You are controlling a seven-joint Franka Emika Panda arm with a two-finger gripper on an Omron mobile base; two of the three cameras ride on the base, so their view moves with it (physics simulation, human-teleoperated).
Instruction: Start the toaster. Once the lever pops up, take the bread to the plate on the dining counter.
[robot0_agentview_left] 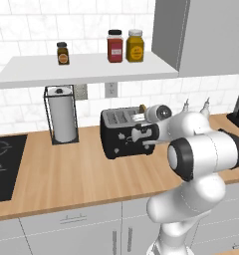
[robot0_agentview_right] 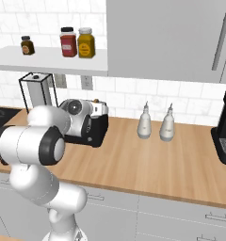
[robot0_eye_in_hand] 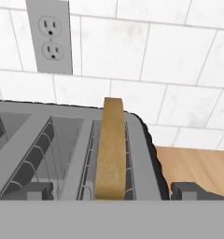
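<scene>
The black toaster (robot0_agentview_left: pixel 122 134) stands on the wood wall counter (robot0_agentview_left: pixel 66 174) against the tiled wall, and it also shows behind my arm (robot0_agentview_right: pixel 100 131). In the hand view its slots (robot0_eye_in_hand: pixel 48 149) run away from me. A tan slice of bread (robot0_eye_in_hand: pixel 111 149) stands upright in the rightmost slot, its crust poking above the top (robot0_agentview_left: pixel 142 107). My gripper (robot0_eye_in_hand: pixel 113 191) is open just above the toaster's near edge, one dark fingertip (robot0_eye_in_hand: pixel 37 190) left of the bread and one to its right, holding nothing. From the left base view the gripper (robot0_agentview_left: pixel 143 133) overlaps the toaster's right end. The plate and the dining counter are out of view.
A paper towel roll in a wire holder (robot0_agentview_left: pixel 61 119) stands left of the toaster, and a black cooktop (robot0_agentview_left: pixel 2 164) lies beyond it. Two white bottles (robot0_agentview_right: pixel 155 123) and a black coffee machine (robot0_agentview_right: pixel 225 132) are on the right. A shelf with jars (robot0_agentview_left: pixel 86 69) hangs overhead.
</scene>
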